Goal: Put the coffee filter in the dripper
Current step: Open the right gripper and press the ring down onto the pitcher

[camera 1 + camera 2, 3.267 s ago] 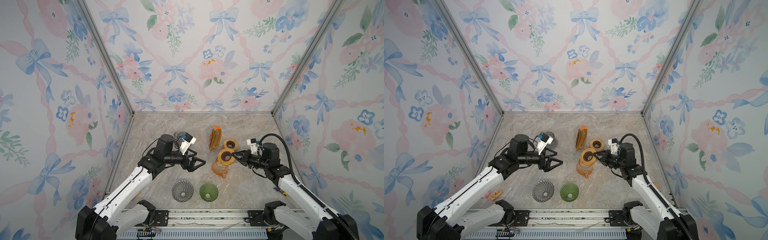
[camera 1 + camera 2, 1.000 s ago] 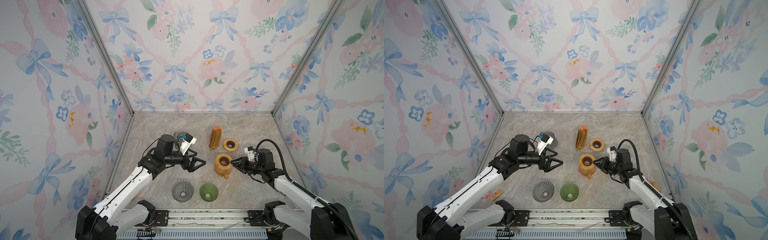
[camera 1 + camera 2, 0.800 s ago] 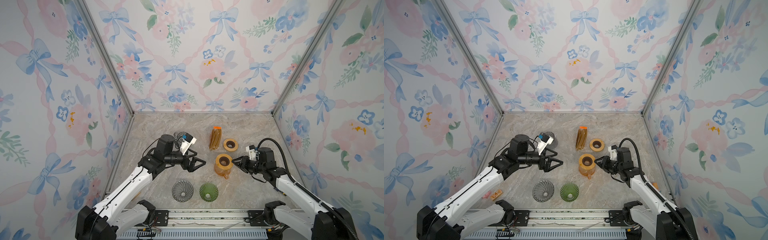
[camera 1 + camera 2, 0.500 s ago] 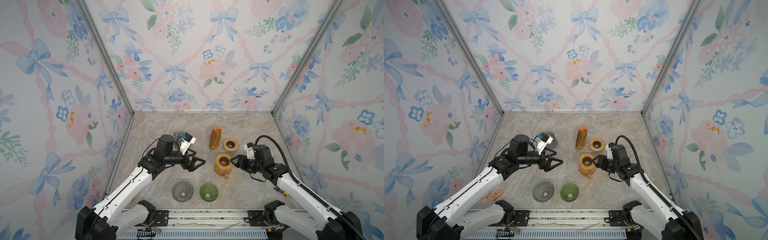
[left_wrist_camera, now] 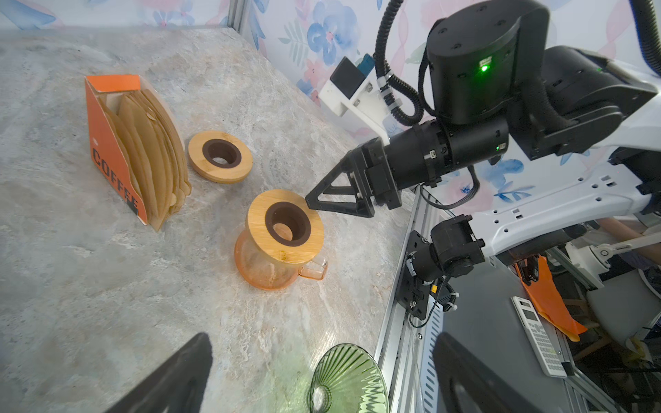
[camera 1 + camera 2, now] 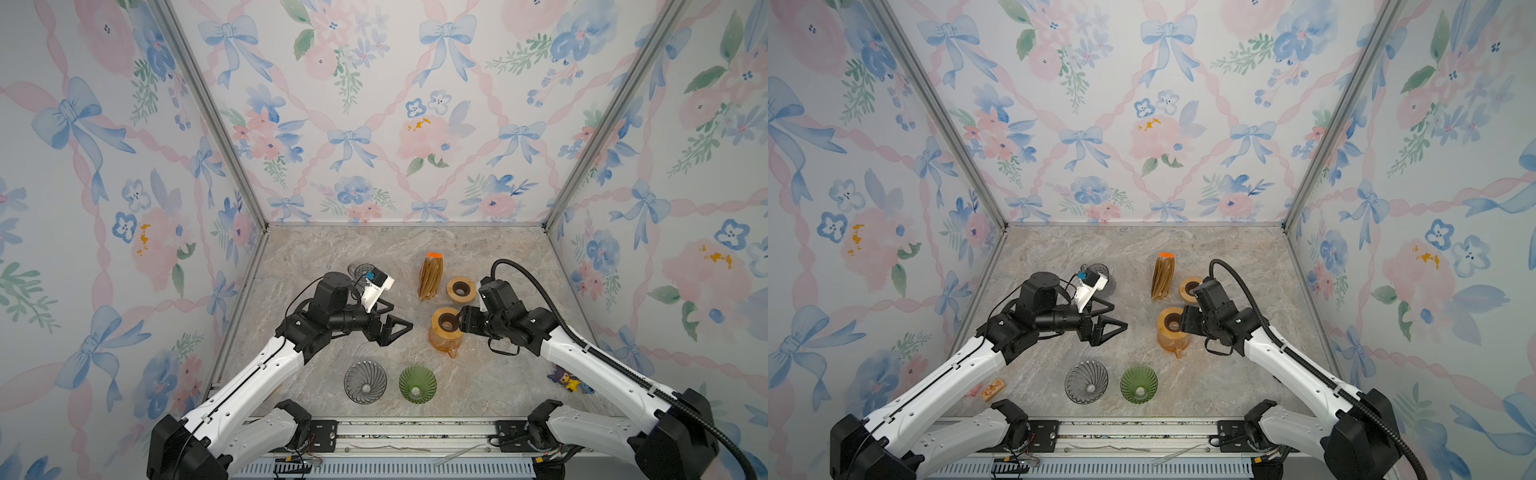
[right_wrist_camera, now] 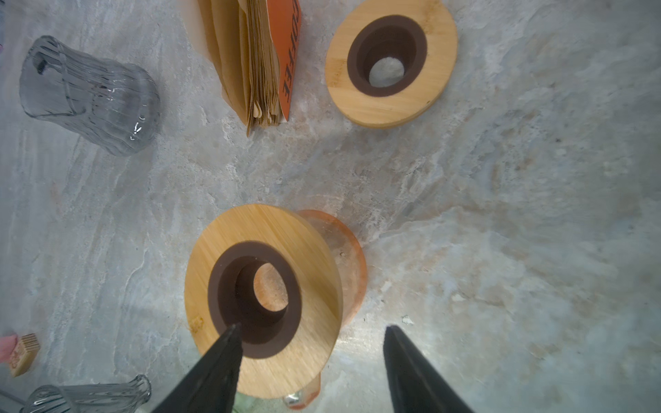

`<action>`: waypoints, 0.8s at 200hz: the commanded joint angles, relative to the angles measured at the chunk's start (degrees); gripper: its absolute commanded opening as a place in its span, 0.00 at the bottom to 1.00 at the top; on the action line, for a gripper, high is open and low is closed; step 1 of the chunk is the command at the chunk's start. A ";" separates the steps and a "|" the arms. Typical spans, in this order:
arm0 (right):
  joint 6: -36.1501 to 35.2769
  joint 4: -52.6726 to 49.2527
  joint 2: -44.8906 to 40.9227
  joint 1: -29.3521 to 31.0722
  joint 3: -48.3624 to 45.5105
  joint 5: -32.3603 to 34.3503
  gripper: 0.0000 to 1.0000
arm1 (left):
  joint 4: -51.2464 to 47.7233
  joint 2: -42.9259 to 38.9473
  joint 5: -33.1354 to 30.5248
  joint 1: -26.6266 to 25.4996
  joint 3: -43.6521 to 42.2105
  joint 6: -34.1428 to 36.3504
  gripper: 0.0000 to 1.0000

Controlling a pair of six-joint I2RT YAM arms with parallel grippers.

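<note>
Ring [image 6: 436, 329] atop carafe [image 6: 443, 347], filters [image 6: 430, 276] nearby

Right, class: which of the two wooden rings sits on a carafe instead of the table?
The ring atop the orange glass carafe. The other ring lies flat on the marble table, beside the coffee filter box.

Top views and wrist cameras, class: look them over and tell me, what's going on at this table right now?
The right gripper stands open at the wooden ring, which sits on the orange glass carafe; it grips nothing. The left gripper hovers open and empty over the table. The coffee filters sit in their orange box, and the green dripper and grey dripper near the front edge are empty.
</note>
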 commanded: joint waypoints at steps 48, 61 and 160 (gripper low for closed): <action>-1.27 -1.66 6.30 1.74 3.56 2.78 0.66 | 0.81 -0.60 -1.24 -0.14 -0.97 0.24 0.98; -1.32 -1.54 6.90 1.79 3.55 2.82 0.65 | 0.81 -0.53 -1.32 -0.14 -0.92 0.24 0.98; -3.17 0.08 8.55 1.79 2.50 2.82 0.50 | 0.69 -0.60 -1.33 -0.05 -1.01 0.23 0.98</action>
